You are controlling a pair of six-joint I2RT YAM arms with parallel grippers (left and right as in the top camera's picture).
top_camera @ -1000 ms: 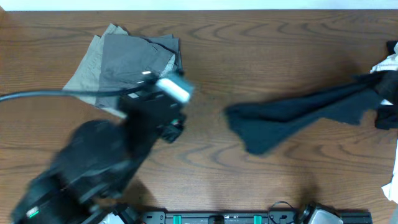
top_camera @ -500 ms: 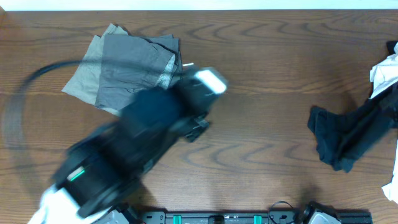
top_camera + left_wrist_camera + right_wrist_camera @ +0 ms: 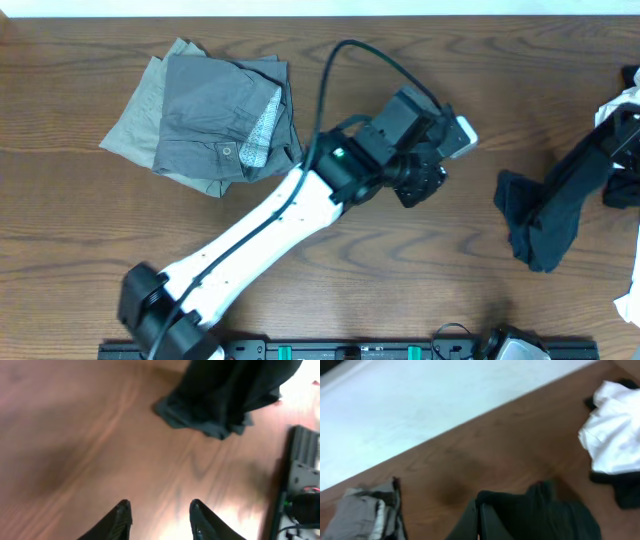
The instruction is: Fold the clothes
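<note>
- From overhead, the white left arm [image 3: 250, 230] is reaching from the near-left corner towards the middle of the wooden table [image 3: 420, 300]. A black cable [image 3: 335, 75] is looping above its wrist.
- The left gripper [image 3: 425, 185] is hovering over bare wood, between the two groups of clothes. This view does not show how its fingers are standing.
- The grey piece [image 3: 215, 115] is lying folded at the far left with its buttoned waistband showing. It is resting on top of the khaki piece [image 3: 130, 135].
- The black garment [image 3: 545, 215] is bunching at the right. One end is sitting on the table and the rest is rising towards the right edge, near a white cloth [image 3: 622, 108].
- In the left wrist view, the left gripper [image 3: 160, 517] is holding its two dark fingers [image 3: 120, 520] spread apart, with only bare wood between them.
- The black garment [image 3: 225, 392] is lying ahead of the fingers, well apart from them, and a black base rail [image 3: 302, 475] is showing at the right.
- In the right wrist view, the right gripper [image 3: 479, 510] is keeping its fingers pressed together. It is pinching the black garment [image 3: 545, 517], which is spilling off to the right from the fingertips.
- The white cloth [image 3: 612, 435] is lying far right and the grey piece [image 3: 360, 515] is lying low at the left.
</note>
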